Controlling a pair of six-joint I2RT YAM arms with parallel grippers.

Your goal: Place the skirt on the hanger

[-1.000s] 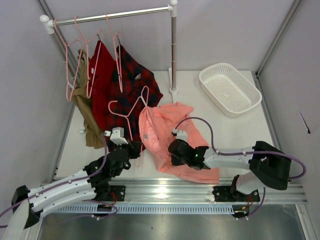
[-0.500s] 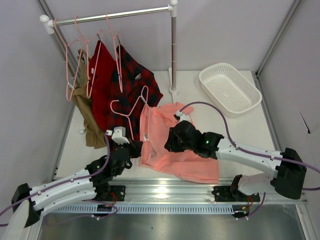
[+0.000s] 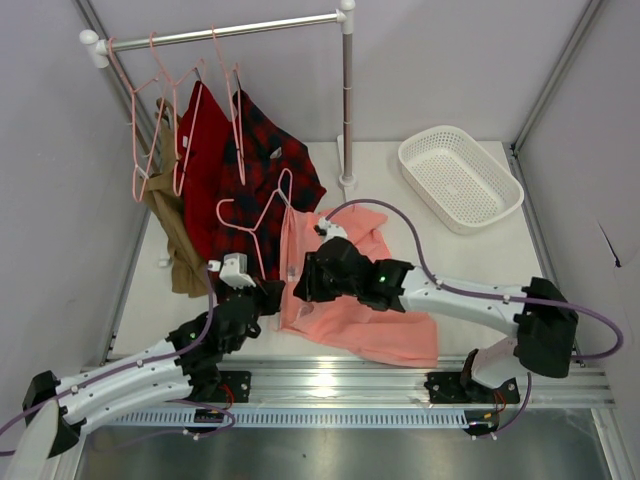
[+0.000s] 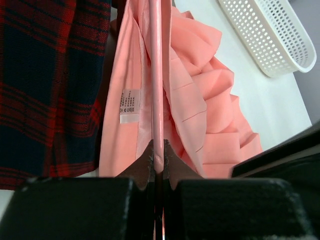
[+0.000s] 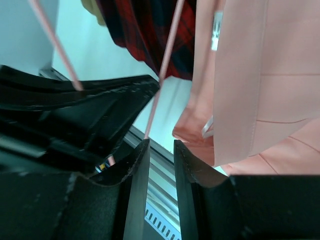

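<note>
White table point(image 3: 470, 262) inside grey panels point(image 3: 450, 60); basket point(image 3: 460, 178) at 2 o'clock, rail point(image 3: 230, 30) at 11. The left gripper point(image 4: 158, 155) pinches the hanger point(image 4: 157, 75) wire, which runs across the skirt point(image 4: 200, 100) at 6 o'clock. The right gripper point(image 5: 161, 145) has its jaws narrowly parted and empty.

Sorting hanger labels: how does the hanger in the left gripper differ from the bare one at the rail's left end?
The hanger is pinched in the shut left gripper, while the bare hanger hangs from the rail. The held hanger's wire lies along the skirt waist; the bare hanger carries no cloth. Both are thin pale-pink wire.
</note>
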